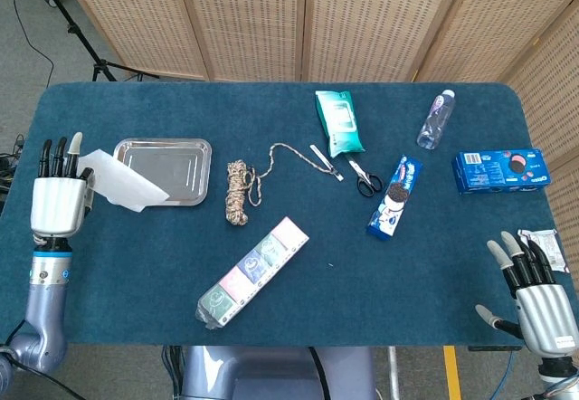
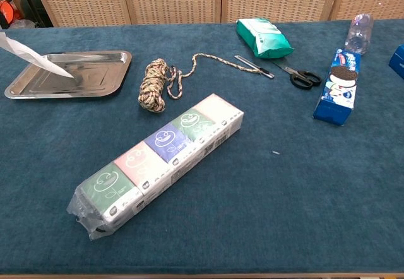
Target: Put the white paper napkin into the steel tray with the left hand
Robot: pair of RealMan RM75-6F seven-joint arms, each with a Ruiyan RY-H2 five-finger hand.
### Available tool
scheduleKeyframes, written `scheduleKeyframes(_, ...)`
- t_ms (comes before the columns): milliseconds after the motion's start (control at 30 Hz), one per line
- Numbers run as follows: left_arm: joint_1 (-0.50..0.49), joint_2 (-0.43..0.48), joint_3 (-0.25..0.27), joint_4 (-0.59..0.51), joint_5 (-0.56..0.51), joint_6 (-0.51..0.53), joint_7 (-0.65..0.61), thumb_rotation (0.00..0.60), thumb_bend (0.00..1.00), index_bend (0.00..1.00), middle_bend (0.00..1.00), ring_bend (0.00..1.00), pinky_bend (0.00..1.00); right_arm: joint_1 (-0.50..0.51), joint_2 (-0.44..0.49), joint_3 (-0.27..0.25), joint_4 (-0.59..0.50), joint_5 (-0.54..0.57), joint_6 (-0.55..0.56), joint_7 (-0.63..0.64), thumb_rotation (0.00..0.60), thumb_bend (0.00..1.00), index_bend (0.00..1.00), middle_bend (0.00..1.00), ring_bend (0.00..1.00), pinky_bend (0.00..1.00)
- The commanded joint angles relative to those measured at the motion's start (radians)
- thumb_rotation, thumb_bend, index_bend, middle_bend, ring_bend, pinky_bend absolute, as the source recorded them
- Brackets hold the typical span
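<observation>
My left hand is at the table's left edge, just left of the steel tray, and holds the white paper napkin by one edge. The napkin hangs in the air and reaches over the tray's left part; in the chest view the napkin has its tip down near the tray. The left hand itself is outside the chest view. My right hand hovers at the front right corner, fingers spread, holding nothing.
A coil of rope lies right of the tray. A long pack of tissue packets sits near the front. Farther right are a green wipes pack, scissors, an Oreo sleeve, a bottle and a blue cookie box.
</observation>
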Motion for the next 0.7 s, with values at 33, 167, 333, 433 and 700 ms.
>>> scheduleKeyframes(33, -0.008, -0.015, -0.003, 0.007, -0.027, -0.01, 0.019, 0.6, 0.44, 0.83, 0.0, 0.0, 0.0, 0.0, 0.0, 0.0, 0.0, -0.001, 0.001, 0.0, 0.6, 0.0, 0.0, 0.0, 0.0, 0.0)
scheduleKeyframes(167, -0.01, -0.045, 0.009, 0.038, -0.058, -0.024, 0.046, 0.6, 0.44, 0.83, 0.0, 0.0, 0.0, 0.0, 0.0, 0.001, 0.001, 0.001, 0.0, 0.002, 0.6, 0.0, 0.0, 0.0, 0.0, 0.0)
scheduleKeyframes(333, -0.018, -0.102, 0.005, 0.115, -0.108, -0.037, 0.063, 0.6, 0.44, 0.83, 0.0, 0.0, 0.0, 0.001, 0.0, 0.0, 0.001, -0.001, -0.001, -0.001, 0.6, 0.0, 0.0, 0.0, 0.0, 0.0)
scheduleKeyframes(433, -0.028, -0.137, -0.006, 0.162, -0.136, -0.051, 0.047, 0.6, 0.44, 0.83, 0.0, 0.0, 0.0, 0.001, -0.001, -0.001, 0.001, -0.001, -0.003, -0.004, 0.6, 0.0, 0.0, 0.0, 0.0, 0.0)
scheduleKeyframes(700, -0.062, -0.22, -0.037, 0.267, -0.174, -0.056, 0.003, 0.6, 0.44, 0.84, 0.0, 0.0, 0.0, 0.004, -0.002, 0.0, -0.001, 0.001, -0.008, -0.008, 0.6, 0.0, 0.0, 0.0, 0.0, 0.0)
